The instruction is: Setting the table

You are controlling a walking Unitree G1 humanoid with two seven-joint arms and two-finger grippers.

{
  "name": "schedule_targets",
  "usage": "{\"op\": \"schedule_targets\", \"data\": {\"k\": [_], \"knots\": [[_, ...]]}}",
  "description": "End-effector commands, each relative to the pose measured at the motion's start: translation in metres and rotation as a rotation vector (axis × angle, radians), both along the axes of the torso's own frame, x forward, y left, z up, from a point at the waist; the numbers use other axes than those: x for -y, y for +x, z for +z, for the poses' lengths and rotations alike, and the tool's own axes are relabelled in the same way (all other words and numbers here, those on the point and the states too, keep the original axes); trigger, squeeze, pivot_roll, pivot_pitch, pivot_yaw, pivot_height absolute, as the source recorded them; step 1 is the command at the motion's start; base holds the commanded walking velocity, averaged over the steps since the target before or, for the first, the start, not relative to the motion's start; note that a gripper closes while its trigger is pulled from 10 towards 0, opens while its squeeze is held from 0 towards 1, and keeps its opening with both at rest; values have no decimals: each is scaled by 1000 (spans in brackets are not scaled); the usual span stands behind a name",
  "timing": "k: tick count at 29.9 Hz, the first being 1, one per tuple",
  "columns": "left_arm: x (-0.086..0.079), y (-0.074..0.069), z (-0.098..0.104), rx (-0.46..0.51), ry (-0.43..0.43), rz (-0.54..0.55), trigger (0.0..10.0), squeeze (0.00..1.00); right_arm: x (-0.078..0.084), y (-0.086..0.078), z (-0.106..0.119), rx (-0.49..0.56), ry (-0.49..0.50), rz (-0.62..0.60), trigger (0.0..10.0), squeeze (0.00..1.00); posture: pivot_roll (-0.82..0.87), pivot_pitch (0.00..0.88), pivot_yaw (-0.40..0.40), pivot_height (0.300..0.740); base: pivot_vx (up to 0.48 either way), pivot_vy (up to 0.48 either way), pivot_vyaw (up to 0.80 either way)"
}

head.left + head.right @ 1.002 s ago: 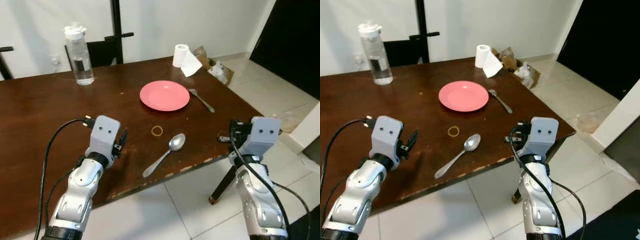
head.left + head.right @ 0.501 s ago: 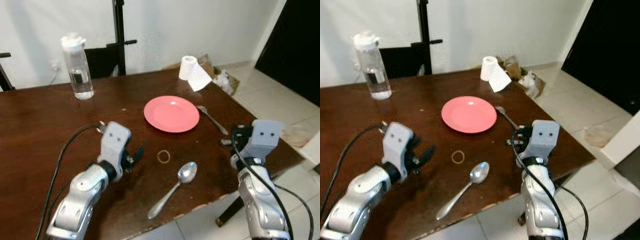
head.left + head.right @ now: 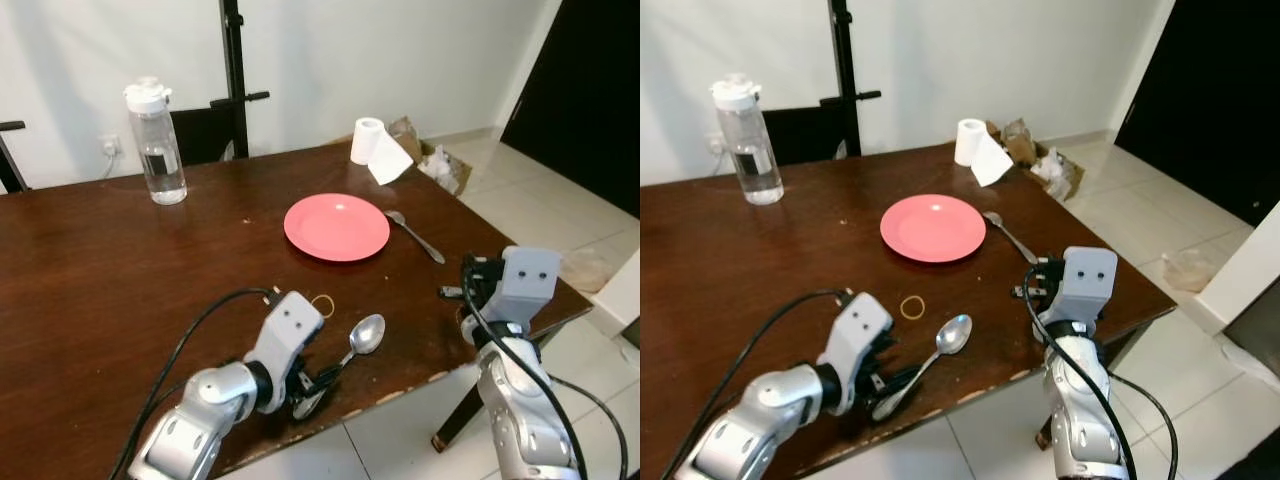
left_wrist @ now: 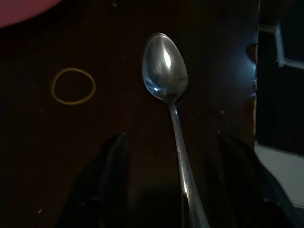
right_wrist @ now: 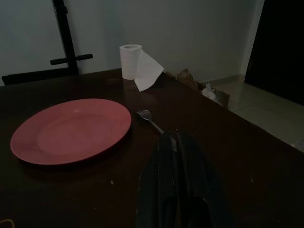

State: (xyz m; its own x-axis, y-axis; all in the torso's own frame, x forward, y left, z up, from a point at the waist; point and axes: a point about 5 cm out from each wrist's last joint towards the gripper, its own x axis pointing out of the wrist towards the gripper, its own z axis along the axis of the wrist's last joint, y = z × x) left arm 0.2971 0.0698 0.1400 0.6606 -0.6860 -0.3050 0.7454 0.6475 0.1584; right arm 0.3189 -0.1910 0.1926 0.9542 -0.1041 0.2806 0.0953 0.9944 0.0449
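Left wrist view: the spoon [image 4: 167, 99] lies on the surface with its handle running straight back between the left gripper's [image 3: 318, 382] wide-spread fingers [image 4: 102, 175], bowl pointing away. The right gripper [image 5: 175, 156], fingers pressed together, hovers farther off beside the fork [image 5: 151, 120].

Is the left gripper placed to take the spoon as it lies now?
Probably yes. The left gripper is open with its fingers on either side of the spoon handle near the table edge; nothing else lies between them.
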Motion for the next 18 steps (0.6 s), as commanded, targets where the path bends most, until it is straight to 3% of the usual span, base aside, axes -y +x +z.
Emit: {"op": "schedule_targets", "data": {"k": [1,3,4,11,12,13,15,16,18], "knots": [[6,-1,-9,-30,44,-6,10000,1000,0,-1,-6,-28,5,8,10000,0,66,89,31,740,0,0,0],[10,0,-15,-32,71,-1,10000,1000,-1,-1,-5,-28,5,10,10000,0,66,92,32,740,0,0,0],[13,0,-17,-40,72,3,10000,0,-1,-1,-6,-28,6,11,10000,0,66,94,31,740,0,0,0],[26,8,-37,-86,86,73,10000,0,-3,-2,-6,-29,6,17,10000,0,57,98,32,740,0,0,0],[26,9,-40,-91,93,82,8784,0,-3,-2,-6,-30,6,16,10000,0,57,98,32,740,0,0,0],[26,10,-42,-95,98,90,6784,0,-3,-2,-6,-30,6,16,10000,0,49,103,33,740,0,0,0],[25,9,-45,-101,106,92,1294,0,-2,-3,-6,-30,7,14,10000,0,48,103,33,740,0,0,0],[25,9,-45,-101,106,92,1294,0,-2,-3,-6,-30,7,14,10000,0,48,103,33,740,0,0,0],[24,5,-47,-101,120,82,0,0,-1,-4,-7,-34,8,11,10000,0,51,106,33,740,0,0,0]]}}
